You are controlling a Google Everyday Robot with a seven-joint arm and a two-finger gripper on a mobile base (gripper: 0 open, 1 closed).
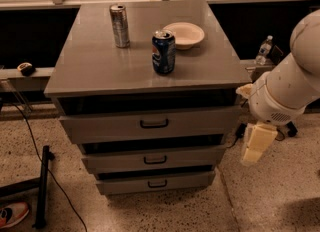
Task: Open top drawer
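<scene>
The grey cabinet (100, 66) has three drawers. The top drawer (100, 126) is the widest and tallest, with a small black bar handle (154, 124) at its centre and a dark gap above its front. Two narrower drawers (115, 160) (120, 183) sit below it. My white arm (290, 86) comes in from the right. My cream gripper (255, 145) hangs down from it beside the cabinet's right side, apart from the drawer fronts and handles.
On the cabinet top stand a silver can (119, 25), a blue can (163, 51) and a pale bowl (184, 34). A water bottle (263, 50) stands behind on the right. A black stand (42, 186), a cable and a shoe (12, 214) lie on the floor at left.
</scene>
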